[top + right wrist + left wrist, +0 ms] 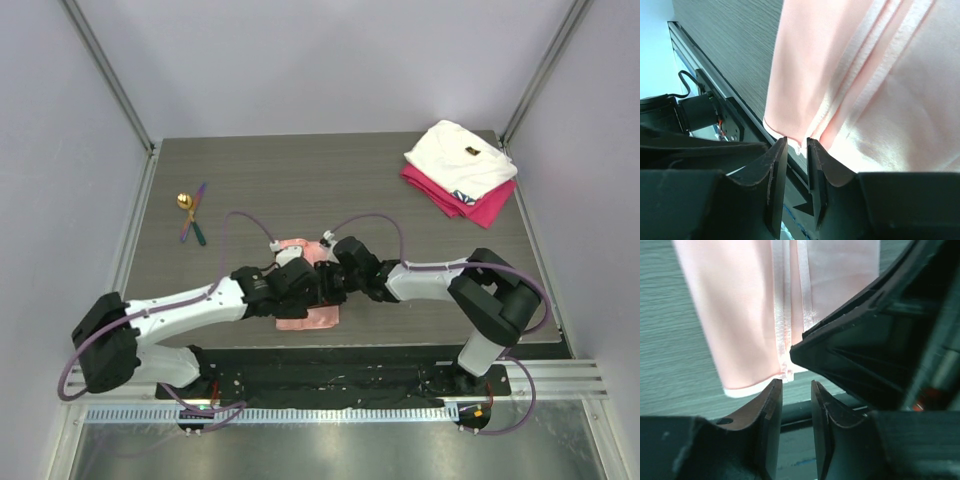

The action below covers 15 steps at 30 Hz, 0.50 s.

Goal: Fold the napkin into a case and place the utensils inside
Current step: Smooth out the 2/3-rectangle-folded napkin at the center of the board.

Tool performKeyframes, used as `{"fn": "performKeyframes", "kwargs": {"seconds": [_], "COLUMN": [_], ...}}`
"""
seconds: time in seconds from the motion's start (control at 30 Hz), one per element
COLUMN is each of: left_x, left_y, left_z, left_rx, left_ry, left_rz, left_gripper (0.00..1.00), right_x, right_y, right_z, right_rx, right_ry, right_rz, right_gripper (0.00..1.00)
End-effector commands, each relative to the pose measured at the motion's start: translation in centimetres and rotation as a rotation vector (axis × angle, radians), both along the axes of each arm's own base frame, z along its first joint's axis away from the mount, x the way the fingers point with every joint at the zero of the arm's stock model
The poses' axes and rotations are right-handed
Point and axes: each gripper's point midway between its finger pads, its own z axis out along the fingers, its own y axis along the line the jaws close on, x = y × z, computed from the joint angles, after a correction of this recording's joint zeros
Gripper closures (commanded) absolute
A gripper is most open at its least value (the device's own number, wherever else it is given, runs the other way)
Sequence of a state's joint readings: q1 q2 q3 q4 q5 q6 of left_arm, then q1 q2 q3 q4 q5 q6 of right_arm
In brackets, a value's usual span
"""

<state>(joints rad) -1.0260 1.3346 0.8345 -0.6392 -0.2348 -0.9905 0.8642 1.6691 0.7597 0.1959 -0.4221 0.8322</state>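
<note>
The salmon-pink napkin (312,318) lies folded into a narrow strip with layered hems near the table's front edge. Both grippers meet over its middle and hide most of it. My left gripper (299,311) reaches in from the left. In the left wrist view (796,384) its jaws stand slightly apart at the napkin's (740,315) near hem, with nothing between them. My right gripper (336,280) reaches in from the right. In the right wrist view (796,141) its jaws are narrowly apart at the hem of the napkin (880,75). The utensils (190,215) lie together at the far left.
A folded white cloth (460,155) lies on a folded magenta cloth (470,200) at the back right corner. The right gripper's black body (880,340) fills the right of the left wrist view. A black rail (330,350) runs along the table's front edge.
</note>
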Motion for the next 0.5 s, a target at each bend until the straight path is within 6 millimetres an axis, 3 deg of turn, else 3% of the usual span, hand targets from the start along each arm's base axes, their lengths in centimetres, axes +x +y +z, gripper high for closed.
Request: {"fn": "performKeyframes", "kwargs": {"seconds": [0.0,0.07,0.13,0.27,0.47], "left_x": [1.0,1.3,2.0,2.8,3.5], "left_y": [1.9,2.5,3.9,4.3,2.7], "left_z": [3.3,4.0,3.2,1.6,0.4], "left_rx": [-0.05,-0.087,-0.102,-0.202,-0.29], "left_ry": [-0.048,-0.055,-0.034,0.026,0.072], "left_rz": [0.063,0.077,0.13,0.175,0.164], "left_gripper": [0.7,0.75,0.8,0.85,0.88], "right_x": [-0.1,-0.6,-0.6,-1.8,-2.8], "right_y": [2.1,2.9,3.5,4.6,4.4], "right_z": [1.5,1.8,2.0,1.2,-0.4], "right_rx": [0.048,0.061,0.07,0.083,0.098], "right_ry": [-0.03,-0.031,-0.031,0.006,0.046], "right_rz": [0.046,0.062,0.065,0.093,0.086], "right_gripper": [0.69,0.69,0.7,0.76,0.82]}}
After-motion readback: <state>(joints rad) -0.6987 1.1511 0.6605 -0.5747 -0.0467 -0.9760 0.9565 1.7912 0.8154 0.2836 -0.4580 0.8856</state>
